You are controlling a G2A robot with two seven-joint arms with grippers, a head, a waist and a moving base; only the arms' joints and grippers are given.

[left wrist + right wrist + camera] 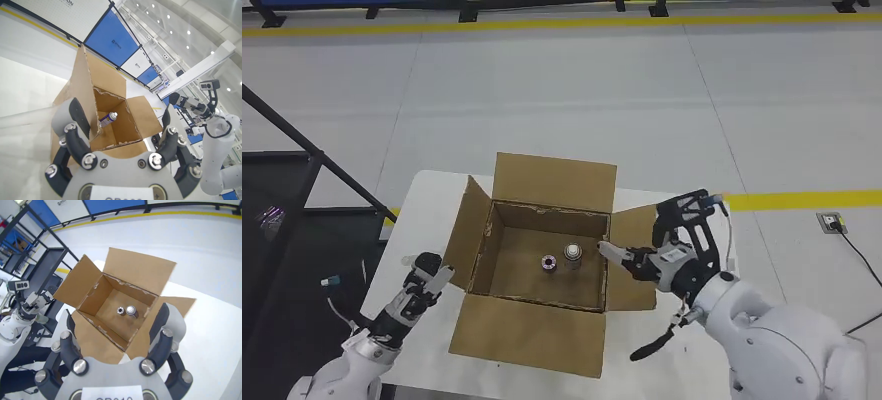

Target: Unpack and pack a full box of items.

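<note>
- left gripper (pixel 121 106): fingers (pixel 78 117) spread wide, nothing between them
- it sits low over the table (pixel 412 200), at 8 o'clock from the box (pixel 532 330), just beside the raised left flap; can't tell whether it touches the cardboard
- right gripper (pixel 116 309): fingers (pixel 162 315) also spread wide, holding nothing
- top view puts the right gripper (pixel 614 255) at the box's 3 o'clock, fingertips over the right wall and pointing in toward 9 o'clock, above the splayed right flap
- box (pixel 140 268) is mid-table with all four flaps open: 12 o'clock flap folds outward, 9 o'clock flap is raised at an angle, 3 and 6 o'clock flaps fold outward; inner edges are torn
- two items stand on the box floor, near its centre
- spray can (pixel 131 309), white cap, upright, on the 3 o'clock side (pixel 572 253); the left wrist view shows its purple label (pixel 108 119)
- metal cylinder (pixel 120 310), dark hole in its top, just beside the can at its 9 o'clock (pixel 548 263); can't tell whether they touch
- both items are well below the grippers, neither touched
</note>
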